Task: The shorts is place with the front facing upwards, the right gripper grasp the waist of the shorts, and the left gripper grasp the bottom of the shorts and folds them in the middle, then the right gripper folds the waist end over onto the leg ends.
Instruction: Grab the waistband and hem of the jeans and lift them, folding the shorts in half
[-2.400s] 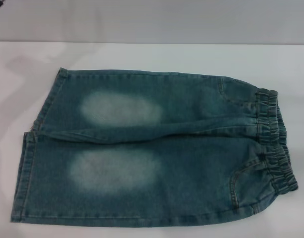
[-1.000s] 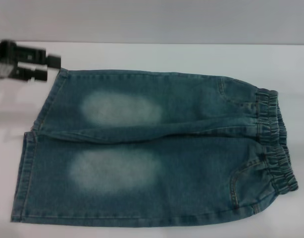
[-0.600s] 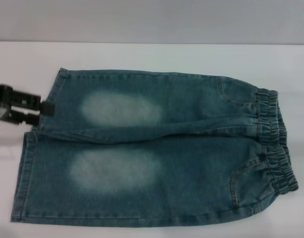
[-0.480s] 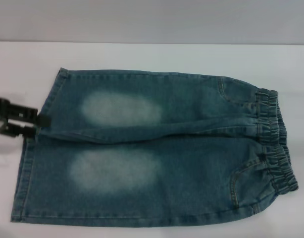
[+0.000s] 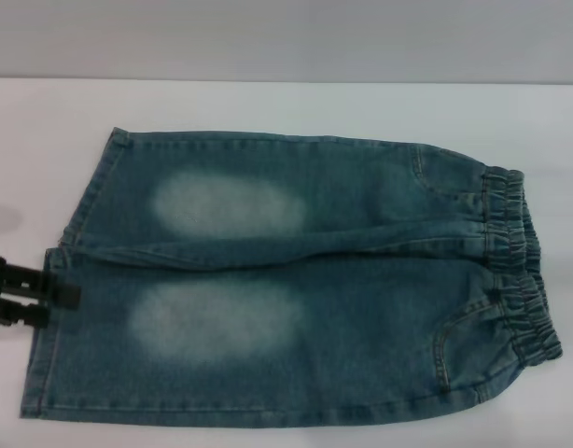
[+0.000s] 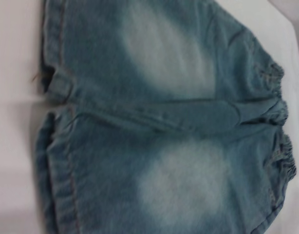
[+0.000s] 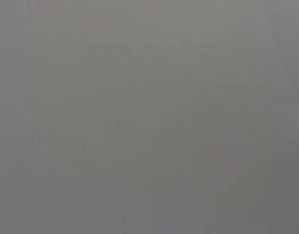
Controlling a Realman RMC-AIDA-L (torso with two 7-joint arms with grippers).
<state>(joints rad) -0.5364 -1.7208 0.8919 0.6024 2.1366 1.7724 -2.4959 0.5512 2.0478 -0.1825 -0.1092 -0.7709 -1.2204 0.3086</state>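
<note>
white table, grey wall

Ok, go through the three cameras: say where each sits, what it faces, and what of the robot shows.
Head view: looks forward and down at the shorts on the white table; the left gripper shows at the near leg's hem.
Left wrist view: on the left arm, looks along the shorts from the hems; no fingers show.
Right wrist view: plain grey, nothing recognisable.
Head and left wrist views share the shorts.

Soft, even light, all views slightly blurred; right wrist view perhaps wholly defocused grey
</note>
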